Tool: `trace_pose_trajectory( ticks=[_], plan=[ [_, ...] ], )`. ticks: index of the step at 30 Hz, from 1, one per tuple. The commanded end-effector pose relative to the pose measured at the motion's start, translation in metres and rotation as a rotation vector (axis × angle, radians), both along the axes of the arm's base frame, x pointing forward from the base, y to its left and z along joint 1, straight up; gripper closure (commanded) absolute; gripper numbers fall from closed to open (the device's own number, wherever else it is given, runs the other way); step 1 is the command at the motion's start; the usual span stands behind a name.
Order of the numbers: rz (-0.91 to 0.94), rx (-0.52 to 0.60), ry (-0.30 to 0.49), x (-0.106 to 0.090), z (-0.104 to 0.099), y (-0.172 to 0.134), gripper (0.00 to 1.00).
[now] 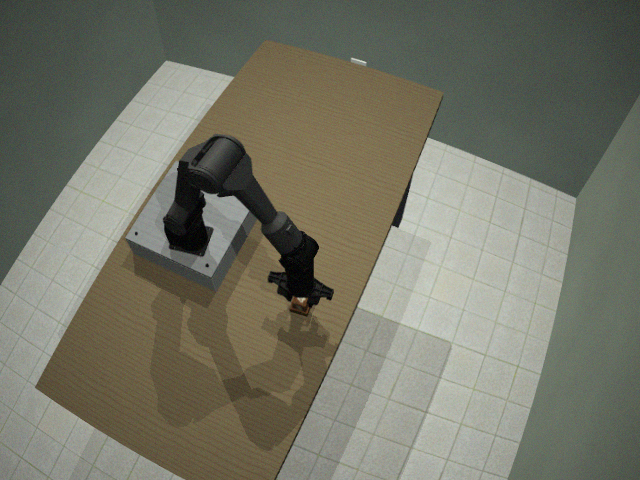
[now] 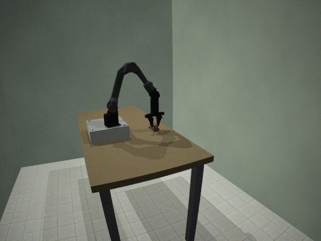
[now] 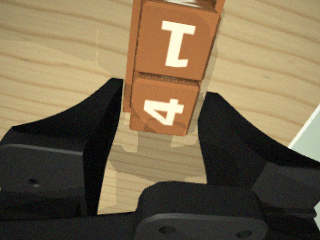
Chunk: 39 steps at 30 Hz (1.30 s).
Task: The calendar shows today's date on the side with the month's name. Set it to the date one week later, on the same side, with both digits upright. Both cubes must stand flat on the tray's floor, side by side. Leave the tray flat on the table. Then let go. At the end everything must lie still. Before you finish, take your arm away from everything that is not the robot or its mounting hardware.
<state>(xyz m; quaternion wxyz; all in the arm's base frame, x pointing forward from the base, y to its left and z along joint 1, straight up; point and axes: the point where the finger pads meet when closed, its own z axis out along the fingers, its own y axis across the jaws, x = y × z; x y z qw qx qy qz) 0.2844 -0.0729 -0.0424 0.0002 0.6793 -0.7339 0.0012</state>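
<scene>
A small brown calendar tray lies flat on the wooden table near its right edge; it also shows in the top view (image 1: 300, 306) and the exterior view (image 2: 154, 127). Two brown cubes stand in it side by side. In the wrist view the far cube (image 3: 178, 42) shows a white 1 on top and the near cube (image 3: 164, 108) shows a white 4. My gripper (image 3: 162, 101) points straight down over the tray, also seen in the top view (image 1: 299, 297). It is open, with one finger on each side of the cube showing 4. The side with the month's name is hidden.
The arm's grey base block (image 1: 192, 235) stands on the table to the left of the tray. The table's right edge (image 1: 356, 310) runs close beside the tray. A small white object (image 1: 358, 61) sits at the table's far edge.
</scene>
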Motion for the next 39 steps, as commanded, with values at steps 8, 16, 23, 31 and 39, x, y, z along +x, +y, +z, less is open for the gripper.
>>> trace_pose_trajectory(
  ticks=[8, 16, 23, 31, 39],
  plan=[
    [0.0, 0.0, 0.002, -0.0003, -0.0106, 0.0, 0.38],
    [0.0, 0.0, 0.0, 0.0, -0.0127, -0.0001, 0.38],
    [0.0, 0.0, 0.0, 0.0, -0.0127, -0.0001, 0.38],
    [0.0, 0.0, 0.0, 0.0, -0.0128, -0.0001, 0.38],
    [0.0, 0.0, 0.0, 0.0, -0.0127, -0.0001, 0.38]
  ],
)
